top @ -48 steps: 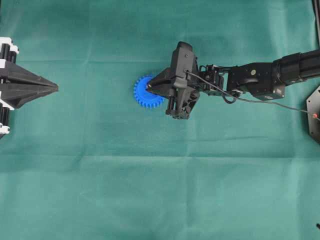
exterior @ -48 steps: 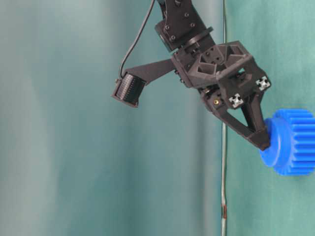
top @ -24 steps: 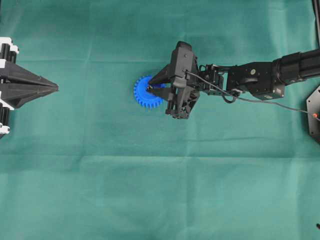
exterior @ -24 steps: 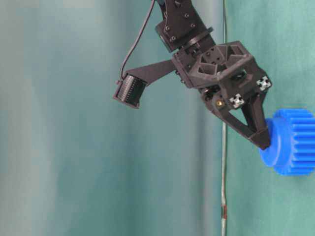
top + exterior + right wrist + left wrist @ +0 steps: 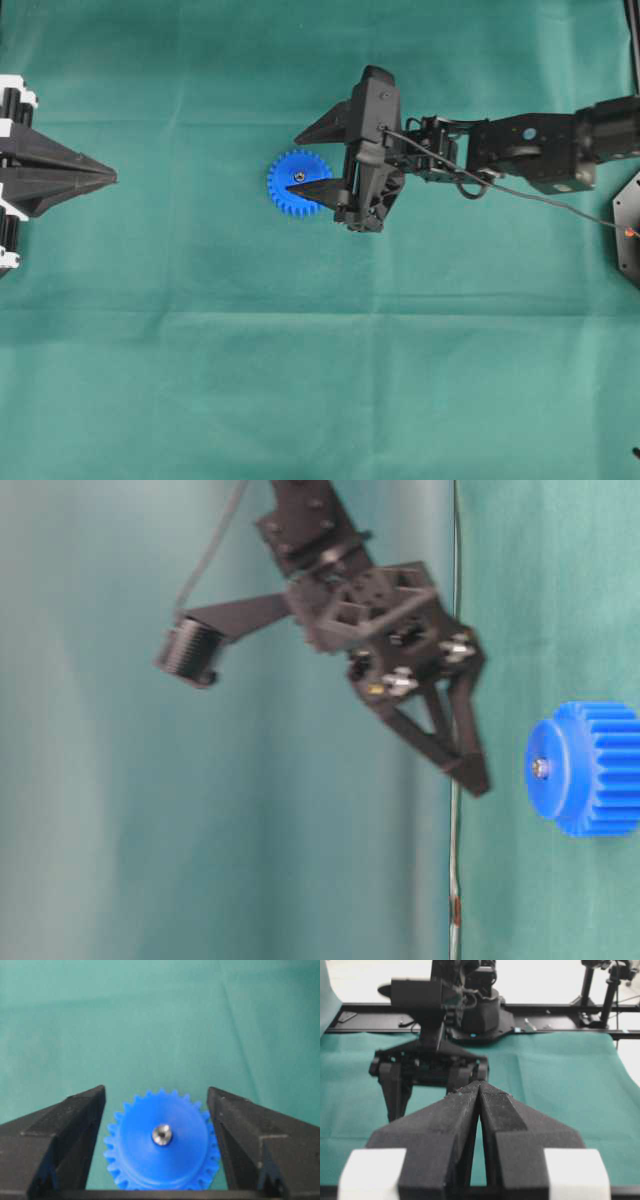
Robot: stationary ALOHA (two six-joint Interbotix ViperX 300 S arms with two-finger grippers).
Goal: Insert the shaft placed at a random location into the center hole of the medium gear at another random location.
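The blue medium gear (image 5: 312,171) lies flat on the green cloth. The silvery shaft (image 5: 298,177) stands in its hub and fills the center hole, so the hole itself is hidden. The gear (image 5: 185,1160) and the shaft (image 5: 162,1135) also show in the right wrist view, and the gear (image 5: 595,770) and the shaft (image 5: 541,768) in the table-level view. My right gripper (image 5: 296,161) is open and empty, lifted clear of the gear (image 5: 472,778), with one finger on each side of it (image 5: 156,1092). My left gripper (image 5: 112,177) is shut and empty at the far left (image 5: 479,1084).
Green cloth (image 5: 300,380) covers the table. A black plate (image 5: 628,228) sits at the right edge. In the left wrist view the right arm (image 5: 435,1035) stands ahead, with a black rail (image 5: 560,1010) along the far table edge.
My right gripper opened, let go of the shaft and drew back from the hub. The shaft stays seated in the gear. The left arm has not moved.
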